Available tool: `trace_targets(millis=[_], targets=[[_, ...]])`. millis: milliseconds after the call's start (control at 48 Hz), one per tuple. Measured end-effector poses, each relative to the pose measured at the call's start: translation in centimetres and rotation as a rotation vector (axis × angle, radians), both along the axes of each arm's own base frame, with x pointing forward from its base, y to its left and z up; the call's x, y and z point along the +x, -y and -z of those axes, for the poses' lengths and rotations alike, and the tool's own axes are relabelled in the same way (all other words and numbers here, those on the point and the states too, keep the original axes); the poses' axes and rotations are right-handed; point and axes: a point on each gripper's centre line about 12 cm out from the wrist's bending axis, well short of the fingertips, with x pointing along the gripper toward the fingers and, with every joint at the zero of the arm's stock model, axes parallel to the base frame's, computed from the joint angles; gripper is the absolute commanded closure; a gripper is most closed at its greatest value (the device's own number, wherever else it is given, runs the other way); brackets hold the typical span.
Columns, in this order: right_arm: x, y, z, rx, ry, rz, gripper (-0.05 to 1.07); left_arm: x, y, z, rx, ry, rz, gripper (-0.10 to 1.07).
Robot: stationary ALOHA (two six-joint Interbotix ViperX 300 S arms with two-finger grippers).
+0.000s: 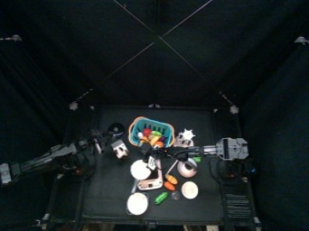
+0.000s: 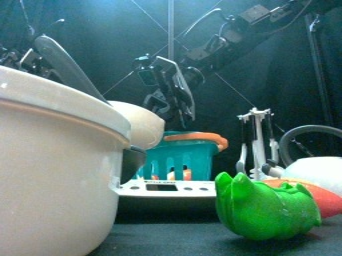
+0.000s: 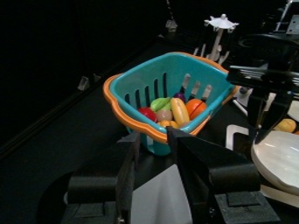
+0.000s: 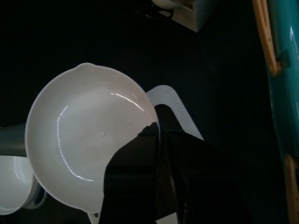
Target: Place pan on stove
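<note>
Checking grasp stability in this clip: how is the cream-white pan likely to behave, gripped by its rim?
The pan looks like rigid toy plastic, so probably stiff and light. Its glossy inside catches highlights, hinting at a slick surface. The right gripper pinches only one edge of the rim, so the wide shallow bowl may tilt or pivot in the jaws.

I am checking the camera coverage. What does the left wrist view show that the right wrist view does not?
Only the left wrist view: the coloured toys inside the basket, and the left gripper, open, before it. Both: the pan and its bare inside, with the right gripper at its rim, and the teal basket's wall.
</note>
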Motion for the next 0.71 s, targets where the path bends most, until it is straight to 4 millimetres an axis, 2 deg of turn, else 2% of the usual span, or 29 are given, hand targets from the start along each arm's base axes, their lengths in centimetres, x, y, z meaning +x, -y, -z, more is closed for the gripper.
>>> trace_targets(millis=[292, 708], targets=[[-2.4, 0.0, 0.3, 0.029, 0.022, 0.043, 0.56, 0.0, 0.0, 0.0, 0.000, 0.000, 0.002, 0.24], [-3.7, 0.8, 1.2, 0.019, 0.019, 0.069, 0.55, 0.0, 0.0, 0.0, 0.000, 0.000, 0.000, 0.24]])
